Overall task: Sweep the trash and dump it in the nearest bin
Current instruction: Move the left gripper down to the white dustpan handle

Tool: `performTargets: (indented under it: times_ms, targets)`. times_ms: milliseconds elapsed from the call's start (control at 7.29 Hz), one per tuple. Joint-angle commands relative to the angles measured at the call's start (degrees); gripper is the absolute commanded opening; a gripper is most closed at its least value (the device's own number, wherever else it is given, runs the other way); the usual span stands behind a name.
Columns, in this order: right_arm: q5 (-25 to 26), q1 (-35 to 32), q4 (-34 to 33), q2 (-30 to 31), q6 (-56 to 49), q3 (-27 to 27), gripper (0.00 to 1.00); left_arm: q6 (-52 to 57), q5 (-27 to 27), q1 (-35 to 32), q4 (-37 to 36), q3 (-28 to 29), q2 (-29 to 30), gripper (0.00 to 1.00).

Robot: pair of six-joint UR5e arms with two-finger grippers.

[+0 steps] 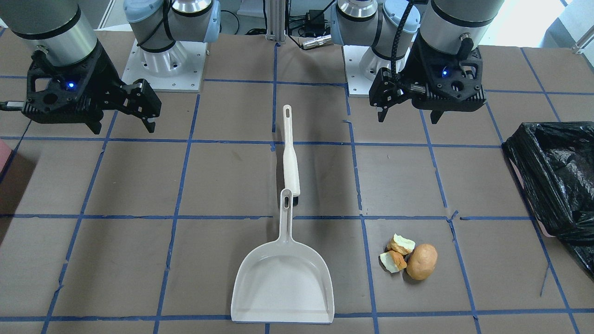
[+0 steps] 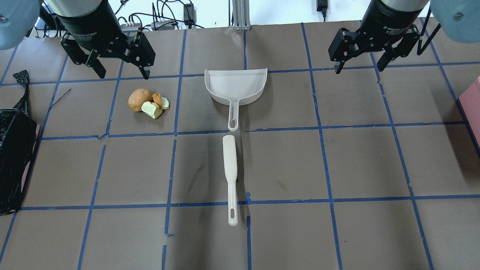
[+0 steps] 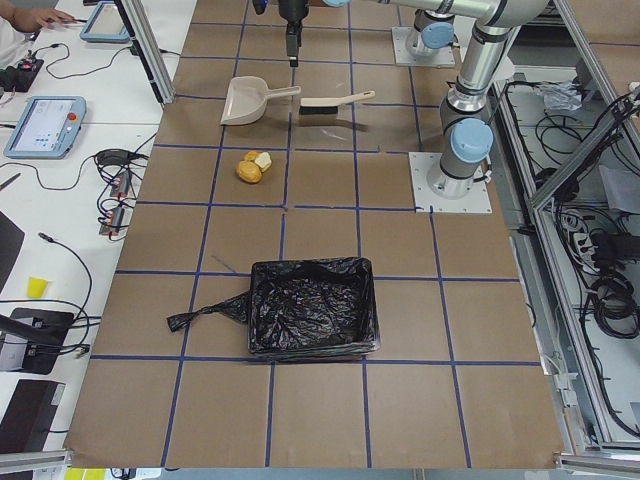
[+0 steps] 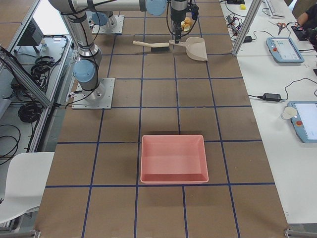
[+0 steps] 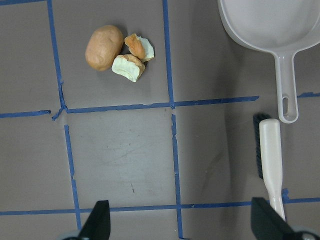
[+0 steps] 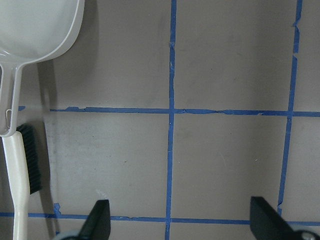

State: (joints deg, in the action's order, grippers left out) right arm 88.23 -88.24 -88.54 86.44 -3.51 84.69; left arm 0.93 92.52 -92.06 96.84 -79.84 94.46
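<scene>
The trash (image 2: pixel 144 101), a brown potato-like lump with two orange and pale-yellow chunks, lies on the table; it also shows in the front view (image 1: pixel 413 260) and the left wrist view (image 5: pixel 117 50). The bin (image 3: pixel 312 308), lined with a black bag, stands at the table's end on my left (image 2: pixel 15 150). A white dustpan (image 2: pixel 236 86) and a white brush (image 2: pixel 230 168) lie in the middle, the dustpan's handle to the brush's head. My left gripper (image 2: pixel 123 74) is open and empty, hovering just short of the trash. My right gripper (image 2: pixel 359 68) is open and empty, off to the right of the dustpan.
A pink tray (image 4: pixel 173 158) without a bag sits at the table's end on my right, its edge showing in the overhead view (image 2: pixel 473 101). The table is brown paper with a blue tape grid (image 2: pixel 243 129). The arm bases (image 1: pixel 167 60) stand at the robot's side.
</scene>
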Motion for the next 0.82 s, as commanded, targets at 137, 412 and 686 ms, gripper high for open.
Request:
performTargets:
  times_ms: [137, 412, 686]
  targets:
    - [-0.07, 0.00, 0.21, -0.21, -0.18, 0.22, 0.97, 0.04, -0.23, -0.31, -0.16, -0.40, -0.16, 1.00]
    - [-0.07, 0.00, 0.21, -0.30, -0.18, 0.22, 0.97, -0.05, -1.10, -0.49, -0.51, -1.27, 0.46, 1.00]
    - [-0.07, 0.00, 0.30, -0.30, -0.27, 0.22, 0.97, 0.13, -4.44, -2.15, -7.24, -2.95, 3.52, 1.00]
